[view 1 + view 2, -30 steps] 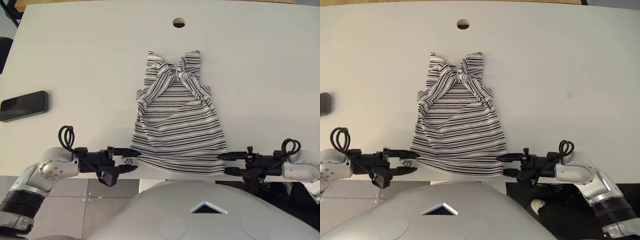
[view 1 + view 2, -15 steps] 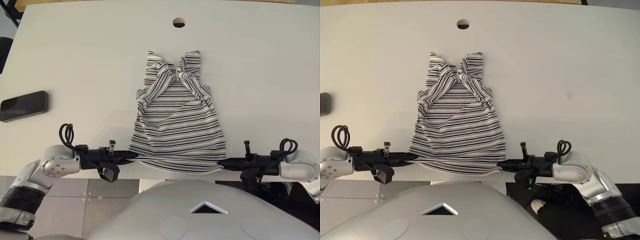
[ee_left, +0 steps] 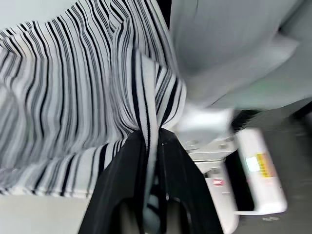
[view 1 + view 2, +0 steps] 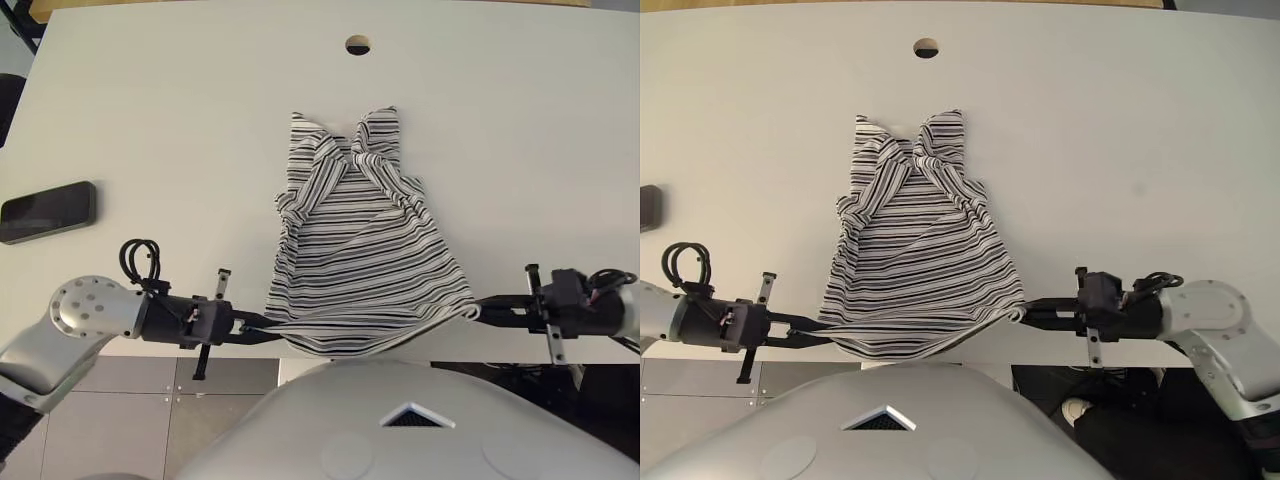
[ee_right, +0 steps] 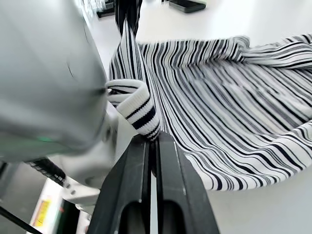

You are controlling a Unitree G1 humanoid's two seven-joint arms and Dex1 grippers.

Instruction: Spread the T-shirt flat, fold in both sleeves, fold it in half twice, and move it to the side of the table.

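The striped T-shirt (image 4: 355, 250) is laid in the middle of the white table (image 4: 180, 110), with its neck end toward the far side and its top bunched up. Its bottom edge is lifted at the near table edge and sags between the two grippers. The left corner is pinched tight in the closed left gripper (image 4: 262, 327). The right corner is pinched the same way in the right gripper (image 4: 483, 307). A dark phone (image 4: 48, 211) is seen well off to the left.
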